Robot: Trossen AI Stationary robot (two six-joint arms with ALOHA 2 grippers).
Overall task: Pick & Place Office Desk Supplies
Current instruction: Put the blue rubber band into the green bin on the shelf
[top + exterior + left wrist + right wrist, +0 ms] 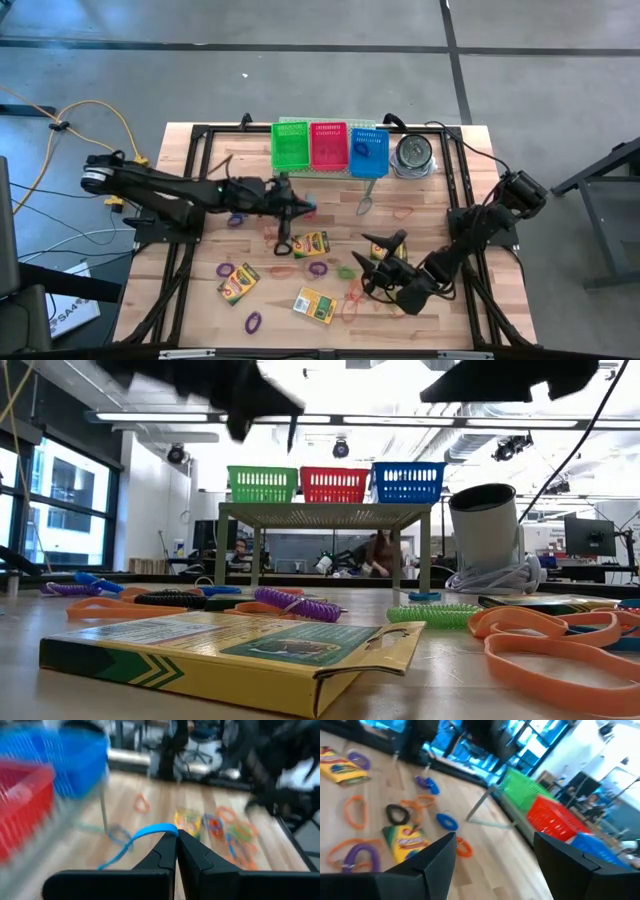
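Left wrist view has our left gripper [176,836] pinched on a blue rubber band [150,831], lifted near the blue basket [82,757], probably headed for one of the baskets; right gripper [492,852] hangs spread and empty over the crayon boxes [405,840], waiting.

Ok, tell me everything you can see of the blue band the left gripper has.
The blue band is a thin, flexible rubbery loop, bright blue. One end is pinched between the shut fingers of the left gripper, arching just above the tips; the rest trails off to one side, off the table in the wrist view, blurred. The high view shows only a blue speck at the gripper, in front of the green basket. Its full shape cannot be made out.
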